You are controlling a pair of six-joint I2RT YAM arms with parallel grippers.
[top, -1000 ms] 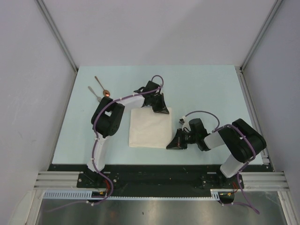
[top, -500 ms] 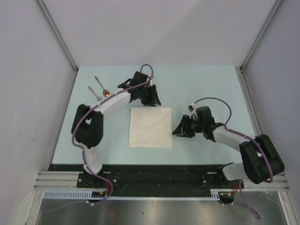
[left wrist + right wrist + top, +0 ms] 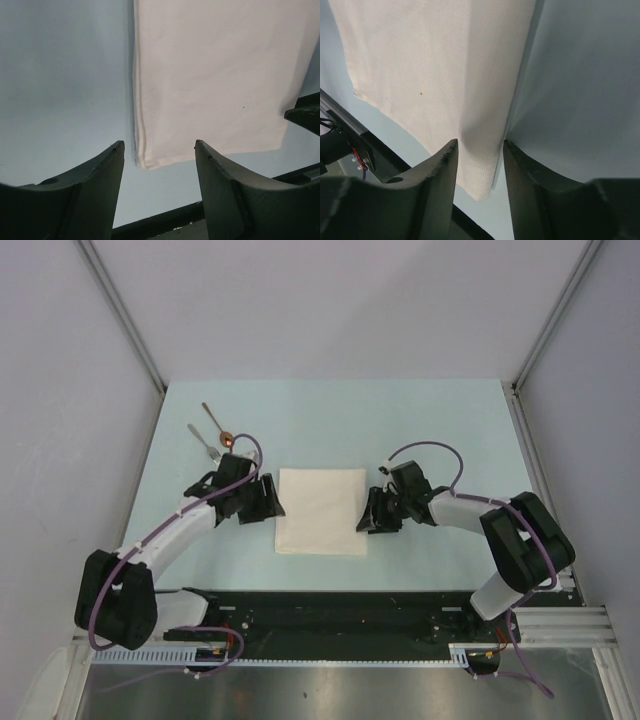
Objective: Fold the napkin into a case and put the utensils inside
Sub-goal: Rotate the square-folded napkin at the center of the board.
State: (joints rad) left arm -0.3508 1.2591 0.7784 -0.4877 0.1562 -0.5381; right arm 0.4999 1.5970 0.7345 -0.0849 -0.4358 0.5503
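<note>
The napkin (image 3: 321,511) lies flat near the middle of the tabletop (image 3: 440,430), a cream-white, nearly square cloth with its edges roughly parallel to the tabletop's. It is not in a narrow pouch shape.

The left hand (image 3: 268,502) sits at the napkin's 9 o'clock, just beside that edge and pointing toward it. In the left wrist view, the left hand (image 3: 159,145) is released. Its two dark fingers (image 3: 100,190) stand wide apart with nothing between them, and the napkin's (image 3: 210,75) near corner shows in the gap on the tabletop below. A doubled line runs along that edge (hem or fold, I cannot tell which).

The right hand (image 3: 372,515) is at the napkin's 3 o'clock, close against that side. In the right wrist view, the right hand (image 3: 480,144) is also released. Its fingers (image 3: 430,185) are parted, one over the cloth and one over bare tabletop, with the edge of the napkin (image 3: 430,60) running between them. The cloth lies flat and is not pinched.

The fork (image 3: 203,440) and the spoon (image 3: 217,424) lie side by side on the tabletop at about 10 o'clock from the napkin. They are well apart from it and just beyond the left arm. The spoon's copper bowl points toward the napkin. Neither hand touches them.
</note>
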